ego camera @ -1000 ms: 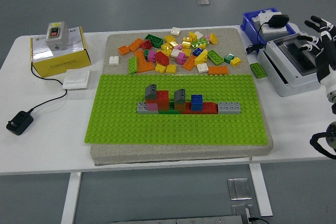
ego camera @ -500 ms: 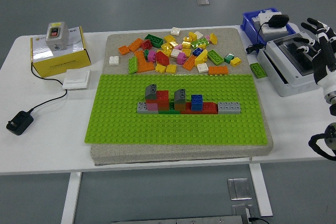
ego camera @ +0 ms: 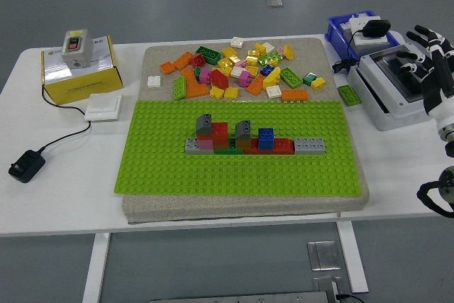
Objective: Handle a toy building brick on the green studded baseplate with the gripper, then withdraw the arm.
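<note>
The green studded baseplate [ego camera: 234,168] lies on a beige mat at the table's middle. A low row of joined bricks [ego camera: 252,138] stands on it: grey, pink, red, green and blue pieces, with a grey brick [ego camera: 310,146] at the right end. Several loose bricks [ego camera: 237,69] in orange, yellow, green, pink and white lie scattered on the mat behind the plate. My right hand [ego camera: 429,58] is at the far right edge, over the grey device, fingers spread and holding nothing. It is well away from the baseplate.
A yellow box [ego camera: 79,67] with a grey switch unit stands at the left, with a white pad [ego camera: 103,108] and a black power plug [ego camera: 26,164] on its cable. A grey device [ego camera: 397,86] and a blue bin [ego camera: 355,33] stand at the right. One green brick [ego camera: 347,95] lies beside the device.
My right hand shifted slightly left and down between the first frame and half a second ago, then stayed still. The bricks have not moved.
</note>
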Available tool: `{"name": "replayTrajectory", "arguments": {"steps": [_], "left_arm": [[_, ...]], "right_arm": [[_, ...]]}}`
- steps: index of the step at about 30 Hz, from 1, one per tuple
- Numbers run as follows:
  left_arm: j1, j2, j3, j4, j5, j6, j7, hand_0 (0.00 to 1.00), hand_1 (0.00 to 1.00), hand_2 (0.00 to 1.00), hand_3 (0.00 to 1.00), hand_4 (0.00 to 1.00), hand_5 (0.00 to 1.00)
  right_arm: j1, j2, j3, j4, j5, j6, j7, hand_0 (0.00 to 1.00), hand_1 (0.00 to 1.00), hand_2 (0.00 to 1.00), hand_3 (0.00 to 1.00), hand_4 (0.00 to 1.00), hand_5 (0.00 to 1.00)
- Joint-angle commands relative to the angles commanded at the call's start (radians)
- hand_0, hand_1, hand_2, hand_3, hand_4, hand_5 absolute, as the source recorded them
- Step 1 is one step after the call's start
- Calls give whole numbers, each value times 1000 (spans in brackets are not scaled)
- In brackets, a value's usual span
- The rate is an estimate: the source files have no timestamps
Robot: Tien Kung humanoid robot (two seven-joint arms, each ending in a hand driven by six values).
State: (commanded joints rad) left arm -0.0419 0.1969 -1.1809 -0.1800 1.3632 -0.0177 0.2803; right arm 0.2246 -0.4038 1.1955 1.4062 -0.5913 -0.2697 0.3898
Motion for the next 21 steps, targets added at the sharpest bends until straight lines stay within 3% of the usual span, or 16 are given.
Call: {"name": "replayTrajectory", "arguments": {"steps": [21], "left_arm": [[-3, -1, -1, 0, -6, 4, 0, 619, 614, 541, 583, 130, 680]], "right_arm": [[-5, 0, 17, 10, 42, 15, 19, 293, 474, 712, 715, 399, 592]]}}
